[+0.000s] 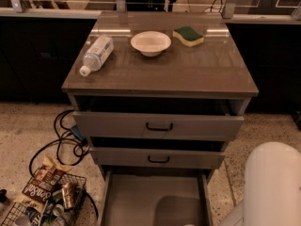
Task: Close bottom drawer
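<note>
while the gripper lies outside the view, its opening impossible to tell, only a white rounded arm shell [275, 182] shows at lower right. beside it the bottom drawer [155, 199], a plain grey metal tray, stands pulled out under the middle drawer [158, 158], its front cut off below. farther, the glossy brown cabinet top [188, 72] holds a clear plastic bottle [96, 54], white bowl [151, 43] and yellow-green sponge [188, 35].
</note>
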